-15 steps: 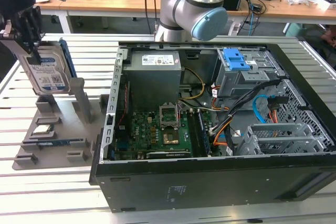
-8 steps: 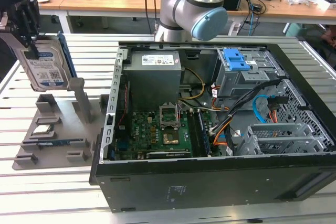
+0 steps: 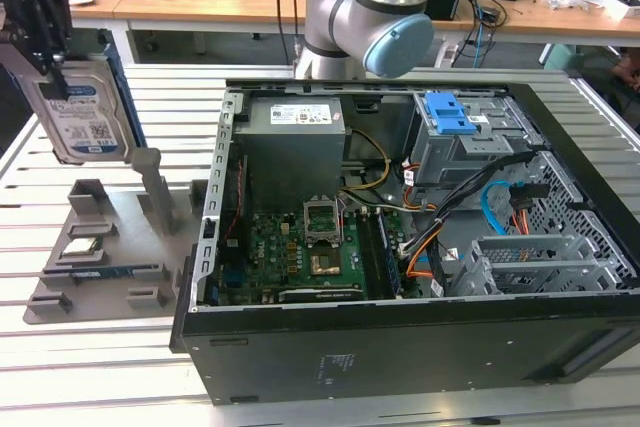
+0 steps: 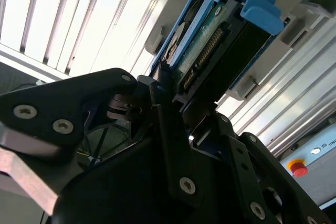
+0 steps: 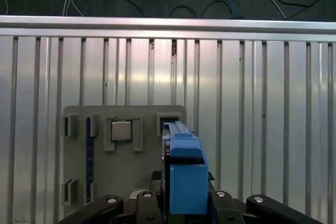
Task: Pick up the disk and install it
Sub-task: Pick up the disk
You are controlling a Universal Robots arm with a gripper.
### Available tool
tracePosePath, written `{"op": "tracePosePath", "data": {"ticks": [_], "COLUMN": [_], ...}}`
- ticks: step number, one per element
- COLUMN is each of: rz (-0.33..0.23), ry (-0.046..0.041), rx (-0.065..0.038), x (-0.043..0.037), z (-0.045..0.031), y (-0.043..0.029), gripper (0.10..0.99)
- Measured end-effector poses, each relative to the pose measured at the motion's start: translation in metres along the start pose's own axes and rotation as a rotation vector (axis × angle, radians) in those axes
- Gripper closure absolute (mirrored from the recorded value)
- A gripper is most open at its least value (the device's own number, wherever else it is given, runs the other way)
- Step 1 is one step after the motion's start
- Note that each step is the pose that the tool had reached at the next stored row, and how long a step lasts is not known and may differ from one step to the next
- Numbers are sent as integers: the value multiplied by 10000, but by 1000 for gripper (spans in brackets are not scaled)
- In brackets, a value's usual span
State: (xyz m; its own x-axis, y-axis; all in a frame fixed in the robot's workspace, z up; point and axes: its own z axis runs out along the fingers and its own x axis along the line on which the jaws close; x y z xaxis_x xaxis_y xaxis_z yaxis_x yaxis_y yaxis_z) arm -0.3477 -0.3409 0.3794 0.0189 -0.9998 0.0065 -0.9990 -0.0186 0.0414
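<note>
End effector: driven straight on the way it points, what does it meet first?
Probably the grey fixture tray below it. The first wrist view sights along the disk, clamped in the end effector, straight onto that tray. Depth is unclear.

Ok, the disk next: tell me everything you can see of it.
The disk is a flat silver-grey hard drive with a white-and-blue label, clipped in a bright blue plastic frame. It hangs upright in the air at the exterior view's left, above the grey holder tray, outside the computer case. The gripper clamps its upper end.
</note>
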Motion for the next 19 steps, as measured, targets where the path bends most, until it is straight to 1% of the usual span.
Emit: {"op": "tracePosePath", "data": {"ticks": [1,3,6,8,9,10,12,17,19], "rz": [-1,0,0,0,0,0,0,0,0], "ry": [-1,0,0,0,0,0,0,0,0], "rx": [0,1,0,1,0,0,0,-2,-4], "x": [-3,-5,-12,-15,-18,-20,-22,-29,-31], "z": [-31,-60,-144,-181,-233,-261,-295,-425,-492], "y": [1,2,4,5,7,8,8,11,12], "gripper": [722,722,722,722,722,722,722,722,722]}}
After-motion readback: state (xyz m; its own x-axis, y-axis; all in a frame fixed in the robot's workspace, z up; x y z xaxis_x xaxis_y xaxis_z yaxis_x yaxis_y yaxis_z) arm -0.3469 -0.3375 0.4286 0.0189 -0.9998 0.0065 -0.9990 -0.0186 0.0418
